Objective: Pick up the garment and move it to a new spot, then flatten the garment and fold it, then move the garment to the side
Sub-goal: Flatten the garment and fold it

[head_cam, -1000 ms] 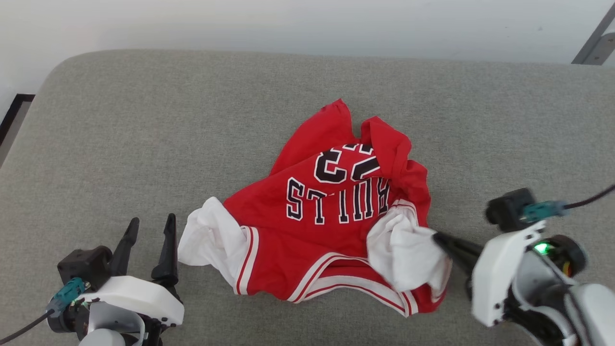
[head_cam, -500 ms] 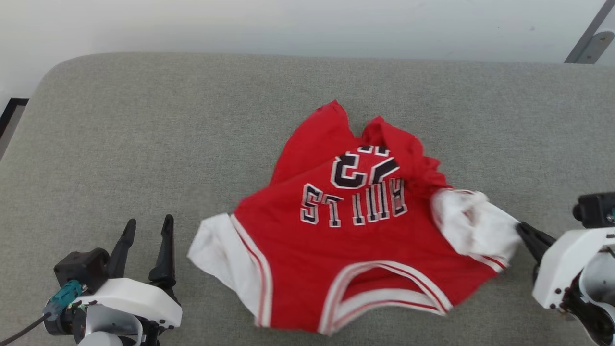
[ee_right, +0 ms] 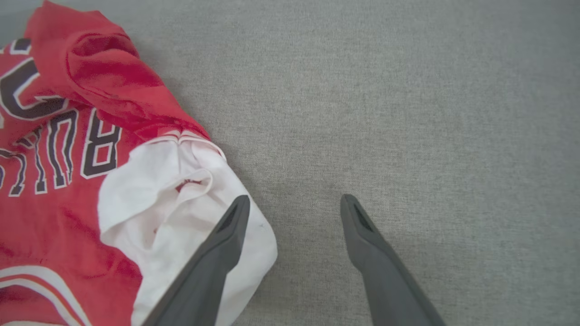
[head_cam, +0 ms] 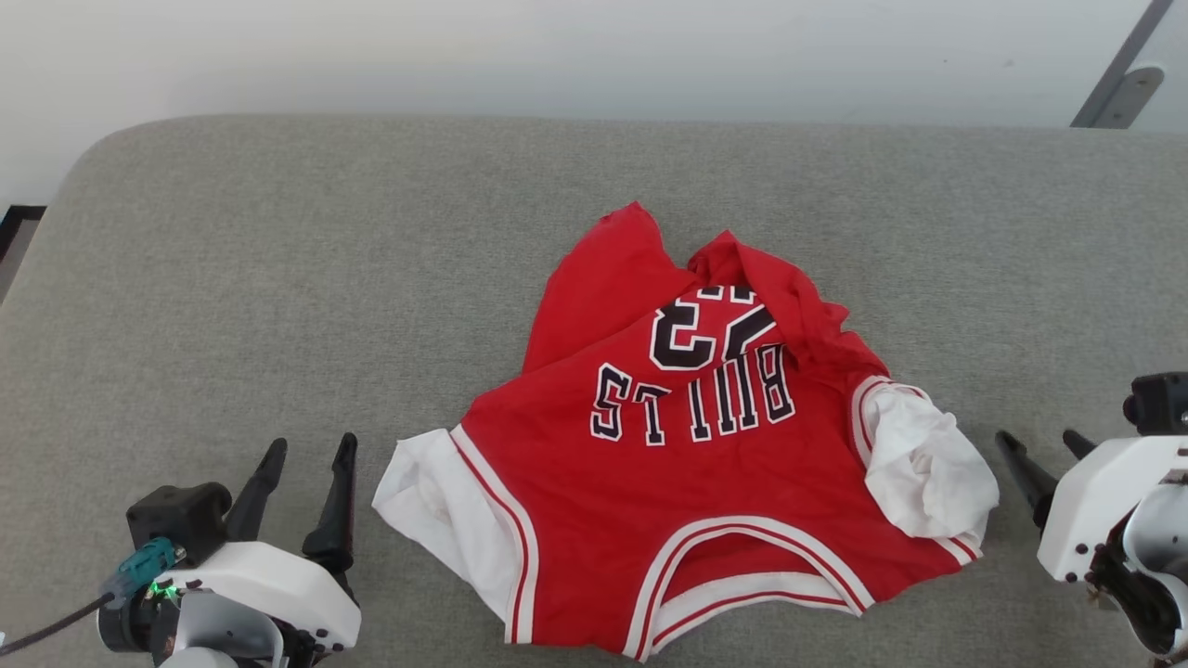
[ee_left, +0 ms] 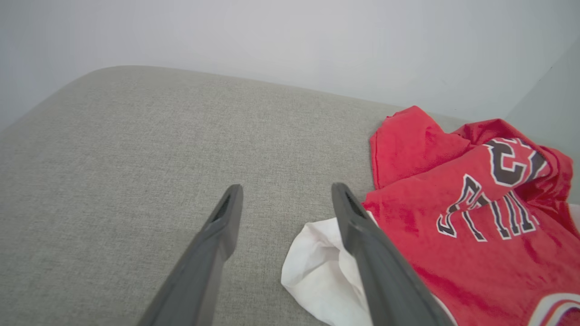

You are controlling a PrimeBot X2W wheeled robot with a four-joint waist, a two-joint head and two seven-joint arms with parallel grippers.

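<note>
Right hand (head_cam: 1035, 436) now off garment (head_cam: 705, 473) edge

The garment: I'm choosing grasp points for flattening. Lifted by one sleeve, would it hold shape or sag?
Probably sags: the garment lies in soft creases, its far edge folded over the print. Likely light, since the white sleeve bunches loosely. Pushed, it would probably wrinkle rather than slide on the textured grey cushion.
</note>
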